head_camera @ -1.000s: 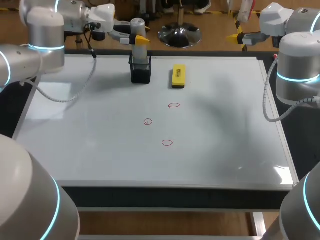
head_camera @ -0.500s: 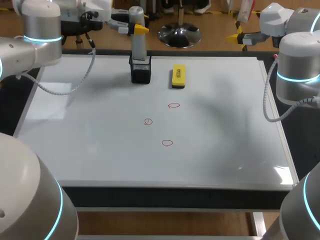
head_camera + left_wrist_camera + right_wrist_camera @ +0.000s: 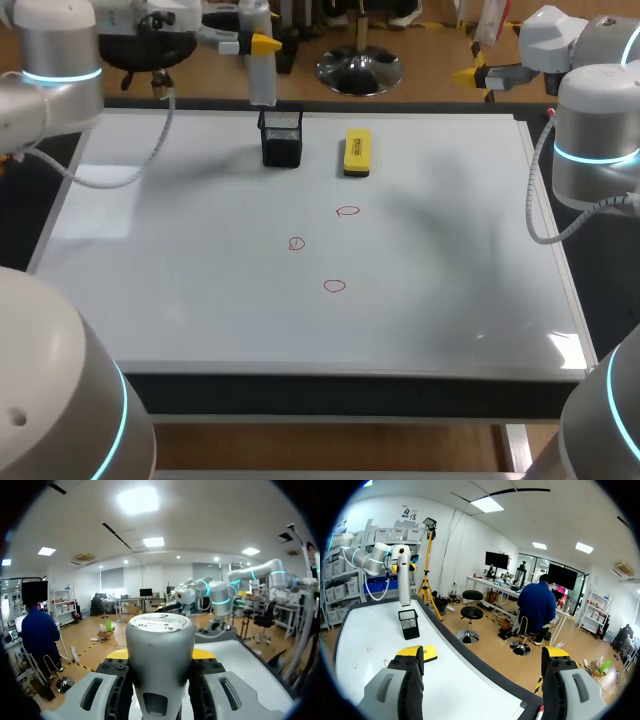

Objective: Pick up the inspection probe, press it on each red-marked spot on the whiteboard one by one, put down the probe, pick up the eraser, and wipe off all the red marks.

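The grey cylindrical probe (image 3: 261, 72) hangs upright just above the black mesh holder (image 3: 281, 138), clear of its rim, and my left gripper (image 3: 252, 44) is shut on its upper part. In the left wrist view the probe (image 3: 159, 640) fills the gap between the fingers of the left gripper (image 3: 160, 656). The yellow eraser (image 3: 357, 152) lies to the right of the holder. Three red marks (image 3: 347, 211), (image 3: 296, 243), (image 3: 334, 286) sit mid-board. My right gripper (image 3: 470, 73) is open beyond the board's far right edge; the right wrist view shows it (image 3: 482, 652) holding nothing, with the holder (image 3: 409, 624) and the eraser (image 3: 427, 654) ahead.
The whiteboard (image 3: 450, 300) covers nearly the whole table, with a raised frame along its edges. The holder and the eraser stand close together near the far edge.
My left arm has lifted the probe up out of the black holder and drawn it slightly left and back. The right arm has not moved.
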`<control>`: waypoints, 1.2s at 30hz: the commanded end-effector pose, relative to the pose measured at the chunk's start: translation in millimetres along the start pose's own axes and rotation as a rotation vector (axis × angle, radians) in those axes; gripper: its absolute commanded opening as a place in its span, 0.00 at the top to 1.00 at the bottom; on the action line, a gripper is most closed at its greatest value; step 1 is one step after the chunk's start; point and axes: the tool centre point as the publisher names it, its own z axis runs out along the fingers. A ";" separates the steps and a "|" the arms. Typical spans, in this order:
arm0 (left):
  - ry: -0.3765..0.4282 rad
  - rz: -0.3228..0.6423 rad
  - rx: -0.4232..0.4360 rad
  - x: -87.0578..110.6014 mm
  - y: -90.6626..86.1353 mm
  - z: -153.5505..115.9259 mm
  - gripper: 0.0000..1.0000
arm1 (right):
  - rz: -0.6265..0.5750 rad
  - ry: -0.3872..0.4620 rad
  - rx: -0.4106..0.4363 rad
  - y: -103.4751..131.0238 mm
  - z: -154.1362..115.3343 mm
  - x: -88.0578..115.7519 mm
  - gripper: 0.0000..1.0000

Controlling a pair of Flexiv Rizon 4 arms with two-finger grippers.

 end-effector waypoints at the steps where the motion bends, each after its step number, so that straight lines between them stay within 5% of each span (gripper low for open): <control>1: -0.105 -0.001 -0.007 14.9 -4.2 -17.6 1.00 | 0.000 0.001 -0.001 -0.4 0.1 -0.3 0.00; 36: -0.482 -0.040 -0.037 77.8 34.2 -136.2 1.00 | 0.000 0.001 -0.001 -0.4 0.1 -0.3 0.00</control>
